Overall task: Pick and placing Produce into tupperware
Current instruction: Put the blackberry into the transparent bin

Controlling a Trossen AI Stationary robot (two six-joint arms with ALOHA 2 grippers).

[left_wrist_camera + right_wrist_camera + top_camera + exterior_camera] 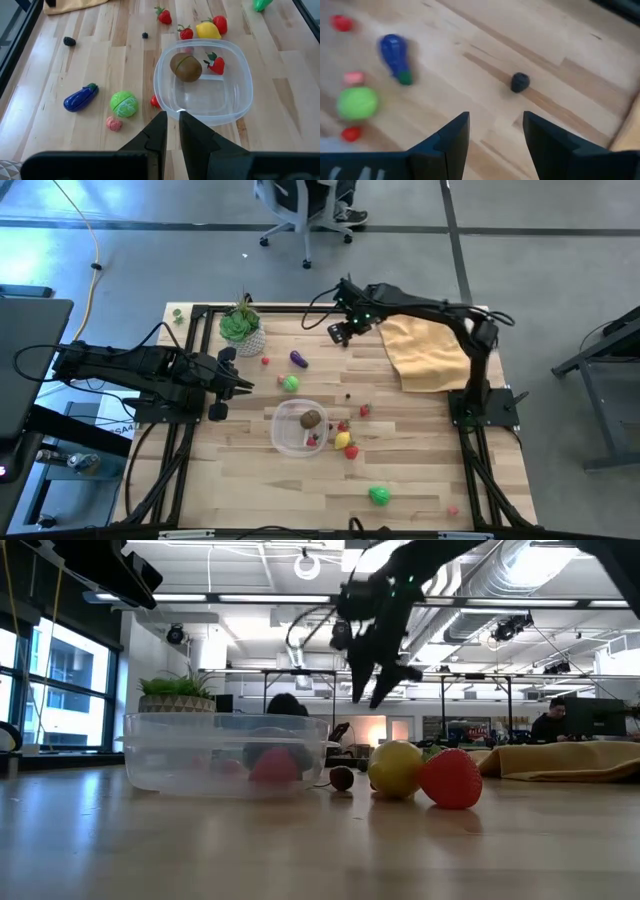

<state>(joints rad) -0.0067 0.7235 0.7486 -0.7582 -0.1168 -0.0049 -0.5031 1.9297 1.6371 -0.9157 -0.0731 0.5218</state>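
Nearest the low camera stands the clear, round-cornered plastic tub (300, 427), squarish and see-through, on the pale wooden plank table (420, 470). Inside it lie two pieces: a brown, egg-shaped kiwi (186, 67) and a small red strawberry (216, 65). Just beside its wall, on the right arm's side, sit a smooth yellow lemon (396, 769) and a red strawberry (451, 779), the two touching, with one more red strawberry close by and another farther off.

On the tub's other side lie a glossy purple eggplant with a green cap (80, 97), a ribbed green round cabbage piece (124, 104), a pink lumpy bit (114, 124) and a small red piece (154, 101) against the tub wall. A dark berry (519, 82) lies alone on the wood, and a green leafy piece (379, 496) sits near the front edge.

Beside the tub, the left gripper (171, 125) points at its rim, its jaws nearly closed and empty. Near the table's far edge, the right gripper (495, 132) hovers over bare planks close to the dark berry, jaws partly open and holding nothing, next to a crumpled yellow cloth (425, 352). A leafy plant in a white pot (242, 328) stands at the far corner.
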